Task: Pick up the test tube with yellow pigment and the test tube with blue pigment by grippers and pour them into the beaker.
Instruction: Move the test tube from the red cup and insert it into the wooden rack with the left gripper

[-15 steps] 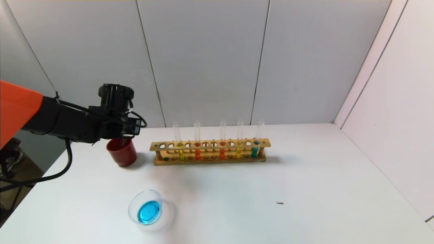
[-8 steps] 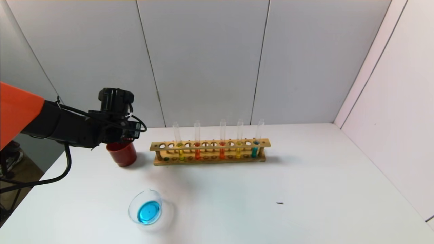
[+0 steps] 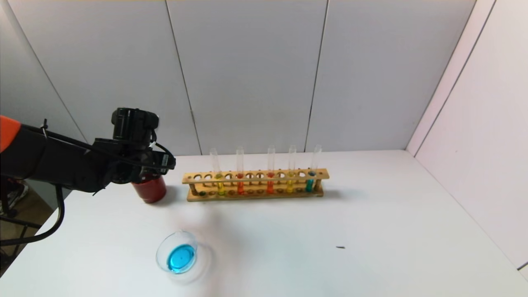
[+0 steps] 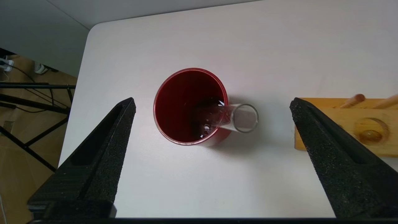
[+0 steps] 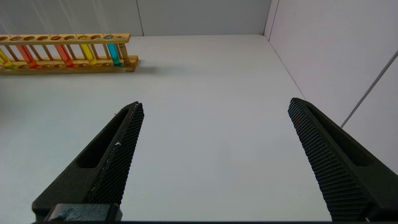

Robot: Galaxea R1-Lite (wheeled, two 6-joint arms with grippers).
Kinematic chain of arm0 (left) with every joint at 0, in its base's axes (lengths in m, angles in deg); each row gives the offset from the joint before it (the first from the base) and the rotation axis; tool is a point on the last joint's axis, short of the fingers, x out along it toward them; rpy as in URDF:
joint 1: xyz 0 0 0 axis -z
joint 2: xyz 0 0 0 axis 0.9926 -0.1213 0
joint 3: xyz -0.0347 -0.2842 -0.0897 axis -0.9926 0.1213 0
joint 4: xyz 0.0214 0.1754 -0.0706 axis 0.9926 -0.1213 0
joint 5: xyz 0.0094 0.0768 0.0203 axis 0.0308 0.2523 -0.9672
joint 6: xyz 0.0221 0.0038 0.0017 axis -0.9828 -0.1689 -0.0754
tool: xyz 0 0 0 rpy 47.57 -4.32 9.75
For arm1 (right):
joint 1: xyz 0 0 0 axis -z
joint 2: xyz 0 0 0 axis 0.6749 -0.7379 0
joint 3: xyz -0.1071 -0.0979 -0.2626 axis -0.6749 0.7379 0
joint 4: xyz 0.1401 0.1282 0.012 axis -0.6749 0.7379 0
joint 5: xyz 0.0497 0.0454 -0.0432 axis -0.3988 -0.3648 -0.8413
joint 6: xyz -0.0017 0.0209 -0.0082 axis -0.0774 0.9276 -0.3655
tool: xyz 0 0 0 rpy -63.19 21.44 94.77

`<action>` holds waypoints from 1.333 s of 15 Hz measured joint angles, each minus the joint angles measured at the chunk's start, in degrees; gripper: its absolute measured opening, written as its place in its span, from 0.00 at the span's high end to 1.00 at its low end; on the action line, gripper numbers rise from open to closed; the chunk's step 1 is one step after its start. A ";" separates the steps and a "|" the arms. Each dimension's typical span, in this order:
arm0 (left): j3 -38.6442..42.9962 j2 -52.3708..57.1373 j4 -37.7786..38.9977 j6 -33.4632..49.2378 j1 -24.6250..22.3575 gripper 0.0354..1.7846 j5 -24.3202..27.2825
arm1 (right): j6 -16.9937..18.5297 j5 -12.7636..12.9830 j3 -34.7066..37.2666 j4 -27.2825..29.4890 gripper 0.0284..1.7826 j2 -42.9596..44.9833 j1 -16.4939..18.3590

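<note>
The lime-yellow test tube (image 3: 220, 186) stands at the left end of the wooden rack (image 3: 255, 194); it also shows in the right wrist view (image 5: 4, 60). No tube with cyan-blue liquid is in view. An empty clear tube (image 4: 238, 118) leans in the dark red cup (image 4: 186, 105). The beaker (image 3: 177, 256) at the front left holds cyan-blue liquid. My left gripper (image 3: 144, 170) hangs above the red cup (image 3: 150, 190), open and empty (image 4: 213, 102). My right gripper (image 5: 214, 104) is open and empty over bare table, outside the head view.
The rack also holds two orange-red tubes (image 3: 240, 187), a golden-yellow tube (image 3: 290, 185) and a teal tube (image 3: 309, 184). A small dark speck (image 3: 340, 247) lies on the white table. Walls close the back and right; the table's left edge is near the cup.
My left arm has drawn back to the left, staying above the red cup. The tubes, rack and beaker have not moved.
</note>
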 joint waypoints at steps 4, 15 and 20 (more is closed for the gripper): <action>3.61 6.55 0.05 0.11 4.36 0.02 -1.11 | 0.00 0.00 0.00 0.00 0.05 0.00 0.00; 12.04 11.09 1.12 17.93 20.81 0.02 -6.84 | 0.00 0.02 0.00 0.00 0.05 0.00 0.00; 13.86 3.97 14.75 17.05 23.69 0.02 -7.75 | 0.00 0.02 0.00 0.00 0.05 0.00 0.00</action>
